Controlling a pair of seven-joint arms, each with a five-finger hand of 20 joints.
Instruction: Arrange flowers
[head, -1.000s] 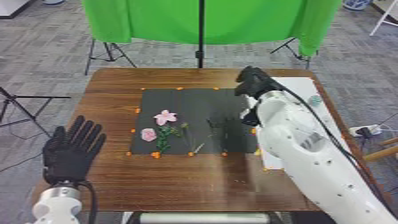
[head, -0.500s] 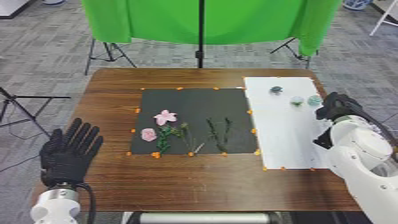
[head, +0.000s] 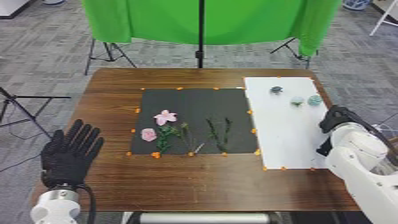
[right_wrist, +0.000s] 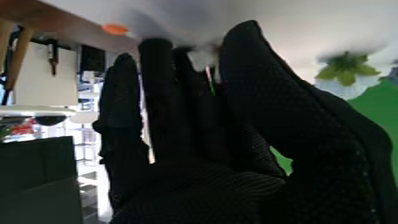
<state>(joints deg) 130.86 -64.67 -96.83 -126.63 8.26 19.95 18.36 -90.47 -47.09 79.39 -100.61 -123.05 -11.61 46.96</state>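
The pink star-shaped flower (head: 165, 117) lies on the left half of the black mat (head: 195, 102), petals spread; which stem is its own is hard to tell. The rounder pink bloom (head: 148, 134) is by the mat's left edge. Two dark sprigs (head: 226, 132) right of the mat's centre run lengthwise between its near and far sides, as do the green stems (head: 185, 131) left of them. Right of the mat, a white sheet (head: 280, 130) on the desk (head: 178, 185) carries three small blooms (head: 297, 101), beyond the mat's right edge. Farther right, the right hand (head: 336, 120) is at the sheet's outer edge, fingers nearly straight and the thumb close by; blur at the tips hides whether anything is between them. The left hand (head: 67, 160), left of the mat, lies apart from everything on it, fingers straight and spread. A second ago the right hand covered the mat's far right corner; it has since moved outward, then slightly nearer the robot, while the mat's flowers stayed put.
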